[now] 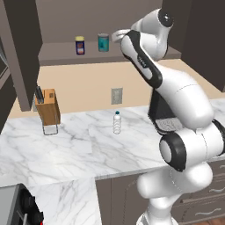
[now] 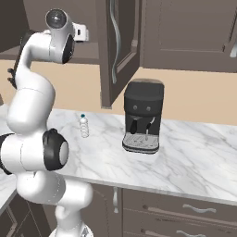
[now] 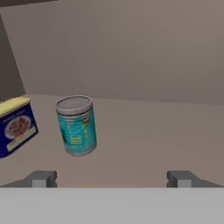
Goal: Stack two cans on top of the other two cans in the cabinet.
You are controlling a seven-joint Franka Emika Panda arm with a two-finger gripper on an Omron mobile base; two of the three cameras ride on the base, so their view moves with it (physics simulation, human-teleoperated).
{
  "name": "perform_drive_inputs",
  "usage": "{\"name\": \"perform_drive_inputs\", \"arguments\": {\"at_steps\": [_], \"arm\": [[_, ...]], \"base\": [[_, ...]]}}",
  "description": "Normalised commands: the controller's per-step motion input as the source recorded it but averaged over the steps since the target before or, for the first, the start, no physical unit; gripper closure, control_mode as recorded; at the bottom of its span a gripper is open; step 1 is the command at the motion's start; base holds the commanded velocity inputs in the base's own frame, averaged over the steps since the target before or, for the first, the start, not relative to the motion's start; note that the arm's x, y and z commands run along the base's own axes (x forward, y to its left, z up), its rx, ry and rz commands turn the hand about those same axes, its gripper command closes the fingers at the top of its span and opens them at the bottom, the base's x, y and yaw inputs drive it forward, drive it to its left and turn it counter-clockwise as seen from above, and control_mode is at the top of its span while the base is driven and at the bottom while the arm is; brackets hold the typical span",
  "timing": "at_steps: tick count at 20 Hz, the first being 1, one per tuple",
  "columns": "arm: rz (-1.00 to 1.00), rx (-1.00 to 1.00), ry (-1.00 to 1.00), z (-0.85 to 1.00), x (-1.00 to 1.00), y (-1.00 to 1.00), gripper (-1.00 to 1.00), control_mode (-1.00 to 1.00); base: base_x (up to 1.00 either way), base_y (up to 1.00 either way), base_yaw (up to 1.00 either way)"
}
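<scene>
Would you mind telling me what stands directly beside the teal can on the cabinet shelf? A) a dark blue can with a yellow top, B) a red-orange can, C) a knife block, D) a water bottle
A: in the hand view the dark blue can stands apart from the teal can on the cabinet shelf.

A rendered home kitchen. A white marble counter carries a wooden knife block, a small water bottle and a black coffee machine. Dark wall cabinets hang above, drawers sit below. Ahead of the fingers, a cabinet shelf holds tinned food.
</scene>
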Motion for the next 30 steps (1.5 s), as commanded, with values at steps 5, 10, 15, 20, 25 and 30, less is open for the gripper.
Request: {"name": "perform_drive_inputs", "arguments": {"at_steps": [5,10,15,20,25,30], "arm": [[0.23,0.06,0.00,-0.02,0.12,0.37,-1.00,-1.00],[0.17,0.00,0.00,0.00,0.03,0.30,-1.00,-1.00],[0.10,-0.03,0.04,0.01,0.10,0.17,-1.00,-1.00],[0.06,-0.03,0.08,0.00,0.09,0.14,-1.00,-1.00],[0.04,-0.02,0.03,0.00,0.08,0.13,-1.00,-1.00],[0.04,-0.03,0.00,-0.02,0.16,0.08,-1.00,-1.00]], "base": [[0.00,0.00,0.00],[0.00,0.00,0.00],[0.00,0.00,0.00],[0.00,0.00,0.00],[0.00,0.00,0.00],[0.00,0.00,0.00]]}}
